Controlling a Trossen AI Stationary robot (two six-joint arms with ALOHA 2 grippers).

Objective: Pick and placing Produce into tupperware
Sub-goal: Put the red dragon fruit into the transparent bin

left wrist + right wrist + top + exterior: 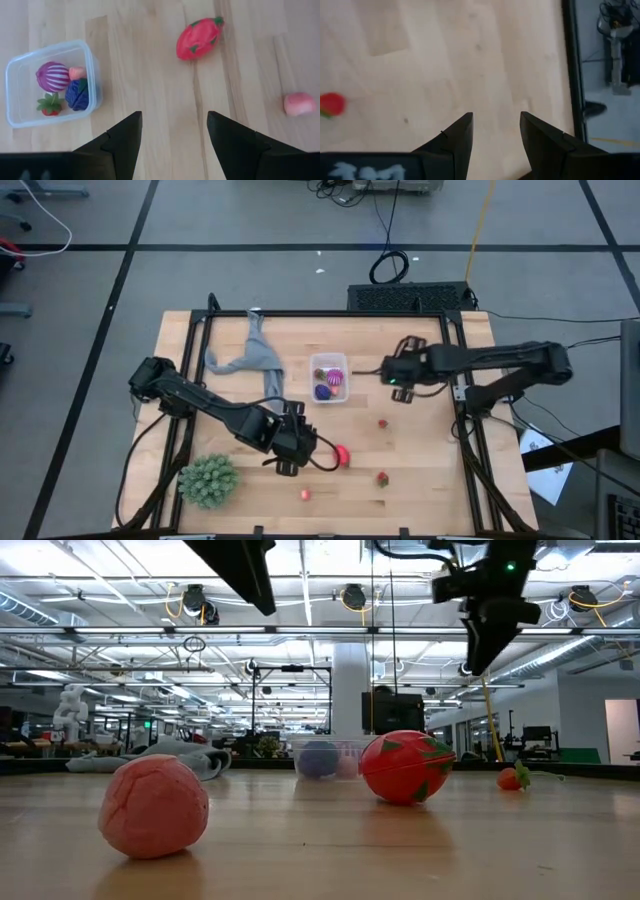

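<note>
A grey cloth (pixel 250 358) lies just left of the tupperware (pixel 329 377), and a green spiky ball (pixel 209 480) sits at the bench (pixel 430 470) front left. The clear tupperware holds a striped magenta fruit (pixel 52 76), a blue-purple fruit (pixel 76 94) and a small berry (pixel 50 105). A red-pink fruit (pixel 342 455) lies beside the left end effector (pixel 298 446), whose fingers stand apart and empty. Two berries (pixel 382 478) and a small pink fruit lie scattered nearby. The right end effector (pixel 397 373), also apart, hovers right of the tupperware.

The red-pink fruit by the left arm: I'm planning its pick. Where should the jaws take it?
Grip the red-pink fruit across its narrower middle, from straight above. It lies on its side on bare table, oval, nothing touching it; the left gripper is open nearby.
</note>
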